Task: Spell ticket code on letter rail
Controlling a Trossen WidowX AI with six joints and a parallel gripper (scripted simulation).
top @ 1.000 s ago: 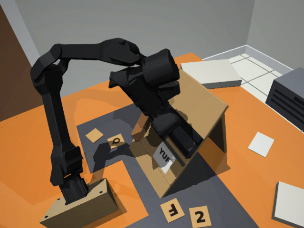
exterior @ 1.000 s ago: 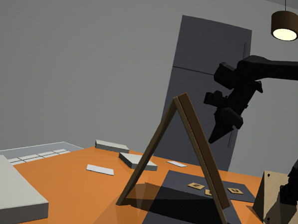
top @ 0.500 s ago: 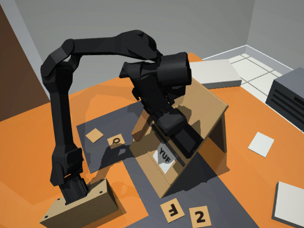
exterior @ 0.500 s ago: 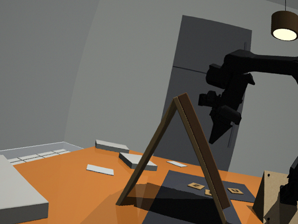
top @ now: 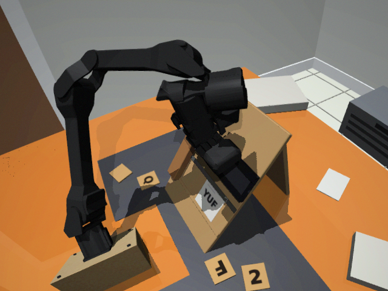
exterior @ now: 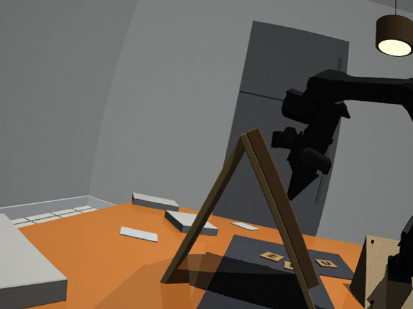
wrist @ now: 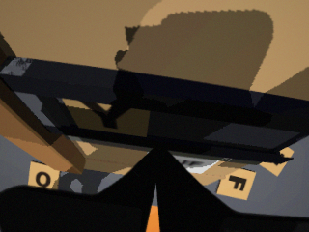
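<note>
The rail (top: 230,205) (wrist: 43,71) crosses the sloping board (top: 269,131) (exterior: 269,195). The Y tile (wrist: 108,121) sits upright near the rail's left end, with a narrow dark gap to its left; the arm hides it in the top view. The ticket (top: 211,216) (wrist: 199,165) reads YUF. My gripper (exterior: 291,198) (wrist: 158,155) is shut and empty, its tips close to the rail, just right of the Y tile; contact is unclear. The F tile (top: 219,268) (wrist: 237,185) lies on the mat. The U tile (exterior: 325,263) also lies there.
A 2 tile (top: 255,276) lies beside the F tile. A Q tile (top: 148,179) (wrist: 43,178) and a plain-looking tile (top: 120,173) lie left of the board. A wooden strip (top: 180,161) (wrist: 48,137) borders the board's left side. White slabs (top: 275,90) (top: 371,263) stand beyond.
</note>
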